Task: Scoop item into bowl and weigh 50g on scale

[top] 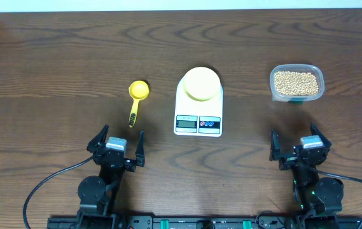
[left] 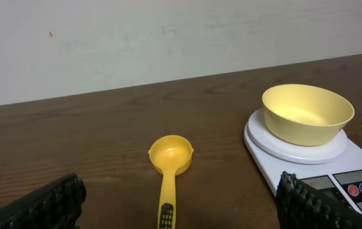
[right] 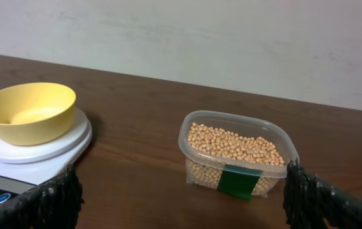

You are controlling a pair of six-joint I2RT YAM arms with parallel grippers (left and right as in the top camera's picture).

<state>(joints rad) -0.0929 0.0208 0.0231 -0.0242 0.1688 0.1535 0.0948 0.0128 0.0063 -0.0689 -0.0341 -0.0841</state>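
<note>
The pale yellow bowl (top: 200,83) (left: 306,114) (right: 27,111) stands empty on the white scale (top: 198,105) (left: 359,166) (right: 2,166) at the table's middle. Tan beans (top: 296,82) (right: 231,145), the item, fill a clear plastic tub (top: 296,83) (right: 236,154) at the right. A yellow measuring scoop (top: 136,100) (left: 168,168) lies left of the scale, handle toward me. My left gripper (top: 116,145) (left: 181,213) is open and empty, just short of the scoop's handle. My right gripper (top: 298,145) (right: 184,207) is open and empty, in front of the tub.
A pale wall rises behind the dark wooden table's far edge (left: 168,83). Bare wood separates the scale from the tub (right: 136,152).
</note>
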